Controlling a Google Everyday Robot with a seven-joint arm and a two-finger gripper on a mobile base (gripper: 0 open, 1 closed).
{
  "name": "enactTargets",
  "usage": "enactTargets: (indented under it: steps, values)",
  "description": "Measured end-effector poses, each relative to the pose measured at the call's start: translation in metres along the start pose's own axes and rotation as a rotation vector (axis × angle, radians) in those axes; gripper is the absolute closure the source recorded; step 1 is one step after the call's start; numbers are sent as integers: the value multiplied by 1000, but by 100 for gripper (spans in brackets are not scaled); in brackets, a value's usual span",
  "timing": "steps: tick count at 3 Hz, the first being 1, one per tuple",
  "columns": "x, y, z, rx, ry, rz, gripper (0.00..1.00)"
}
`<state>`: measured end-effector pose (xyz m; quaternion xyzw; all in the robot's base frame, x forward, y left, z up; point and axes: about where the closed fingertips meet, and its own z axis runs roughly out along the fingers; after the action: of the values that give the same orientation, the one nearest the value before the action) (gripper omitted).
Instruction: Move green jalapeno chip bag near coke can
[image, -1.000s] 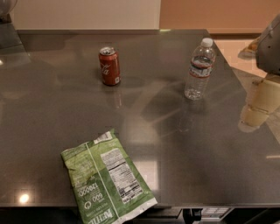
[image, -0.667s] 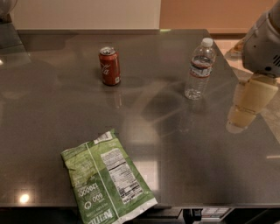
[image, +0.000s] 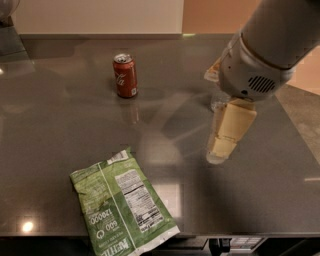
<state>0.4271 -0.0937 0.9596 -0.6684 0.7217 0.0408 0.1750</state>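
Note:
The green jalapeno chip bag (image: 122, 202) lies flat at the table's front edge, left of centre, with its white nutrition panel facing up. The coke can (image: 125, 75) stands upright at the back left of the table, well away from the bag. My gripper (image: 222, 145) hangs from the large grey arm (image: 265, 45) over the right-centre of the table. It is above the surface, to the right of the bag and beyond it, and holds nothing that I can see.
The dark grey table (image: 60, 130) reaches a front edge just under the bag and a right edge near the arm. A clear water bottle (image: 217, 101) stands behind the arm, mostly hidden by it.
The arm has swung in from the right edge toward the table's middle and forward. It now covers the water bottle. The bag and the can have not moved.

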Motion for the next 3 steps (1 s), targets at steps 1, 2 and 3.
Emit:
enactTargets:
  steps: [1, 2, 3]
  values:
    - [-38, 17, 31, -29, -30, -34, 0]
    - [-71, 39, 56, -54, -53, -81, 0]
    - [-93, 59, 84, -85, -54, -138, 0]
